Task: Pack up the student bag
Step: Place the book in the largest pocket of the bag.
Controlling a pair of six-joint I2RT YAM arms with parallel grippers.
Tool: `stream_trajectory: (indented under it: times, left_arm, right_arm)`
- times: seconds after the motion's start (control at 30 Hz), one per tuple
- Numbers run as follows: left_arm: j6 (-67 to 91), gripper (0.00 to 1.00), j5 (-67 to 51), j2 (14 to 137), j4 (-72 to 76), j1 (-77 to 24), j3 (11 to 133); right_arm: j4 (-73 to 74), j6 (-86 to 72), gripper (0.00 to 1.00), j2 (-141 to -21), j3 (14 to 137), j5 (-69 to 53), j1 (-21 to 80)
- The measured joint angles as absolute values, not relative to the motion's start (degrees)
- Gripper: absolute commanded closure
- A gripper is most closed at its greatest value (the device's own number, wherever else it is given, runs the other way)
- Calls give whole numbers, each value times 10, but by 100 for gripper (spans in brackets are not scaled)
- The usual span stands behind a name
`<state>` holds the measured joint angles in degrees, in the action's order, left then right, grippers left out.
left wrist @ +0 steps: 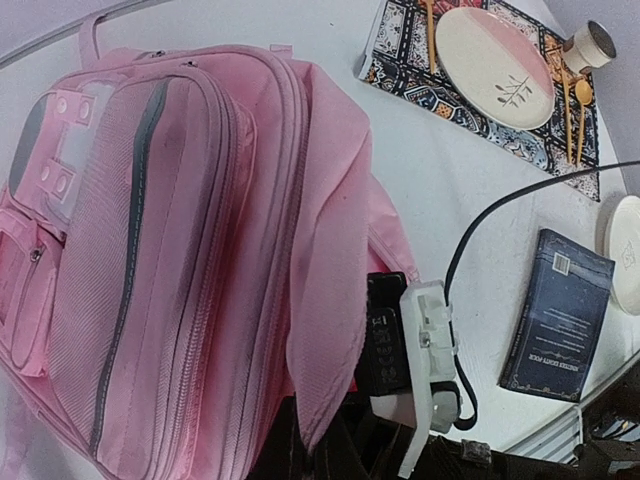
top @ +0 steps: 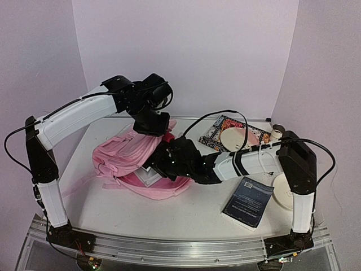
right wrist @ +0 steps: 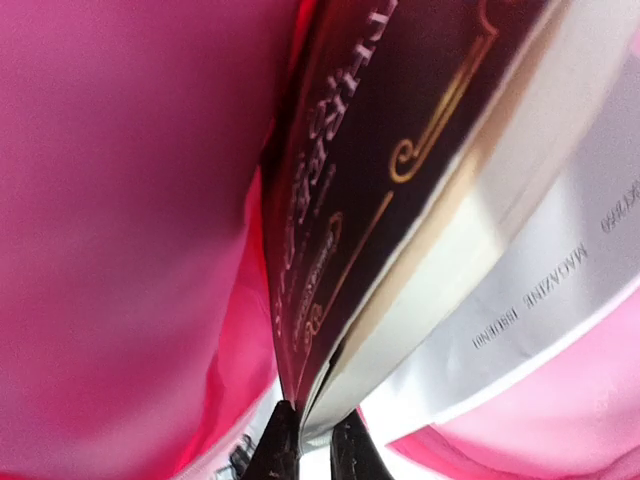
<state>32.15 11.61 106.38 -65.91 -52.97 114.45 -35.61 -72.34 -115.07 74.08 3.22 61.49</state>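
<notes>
Nearest the lens, the right end effector [right wrist: 314,425] has its fingers drawn almost together, pinching the lower edge of a dark-covered book [right wrist: 380,180] with gold lettering. A pale magazine [right wrist: 540,290] lies against that book, with pink lining close on both sides. On the left-centre of the bench [top: 186,217] lies the student bag [top: 121,155], front pockets up and mouth toward the right edge. At the far side of that mouth the left end effector [top: 157,125] is pressed shut on the bag's upper flap, holding it raised. Across the bench centre, the right arm reaches into the mouth from the right side. Toward the far right corner a patterned placemat [top: 213,131] carries a plate [top: 232,137], and a cup [top: 276,132] stands at its right end. By the near right corner lies a dark blue book [top: 248,202]. Just beside it is a white dish [top: 281,195], partly behind the right arm's upright link.
</notes>
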Motion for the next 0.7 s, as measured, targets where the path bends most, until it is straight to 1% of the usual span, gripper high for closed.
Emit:
stream_trajectory:
  times: [0.07, 0.13, 0.27, 0.37, 0.5, 0.57, 0.63, 0.7]
  left_arm:
    - [325, 100, 109, 1059, -658, -529, 1140]
    - [328, 100, 105, 1055, -658, -529, 1136]
    - [329, 100, 107, 1044, -652, -529, 1120]
    - [329, 100, 114, 1034, -645, -529, 1102]
    - [328, 100, 125, 1029, -637, -528, 1082]
    - [325, 100, 131, 1027, -632, -527, 1071]
    - [320, 100, 138, 1024, -627, -525, 1057]
    - [315, 100, 142, 1022, -623, -522, 1045]
  right_arm:
    - [-366, -729, 93, -1151, 742, 42, 615]
    - [-370, -733, 81, -1154, 748, 50, 615]
    - [-374, -735, 49, -1163, 761, 58, 617]
    - [-365, -732, 36, -1163, 761, 59, 620]
    - [-341, -721, 26, -1162, 761, 55, 626]
    - [-327, -712, 18, -1158, 757, 54, 628]
    - [-309, -697, 14, -1145, 746, 53, 630]
    - [-284, -682, 12, -1124, 738, 53, 631]
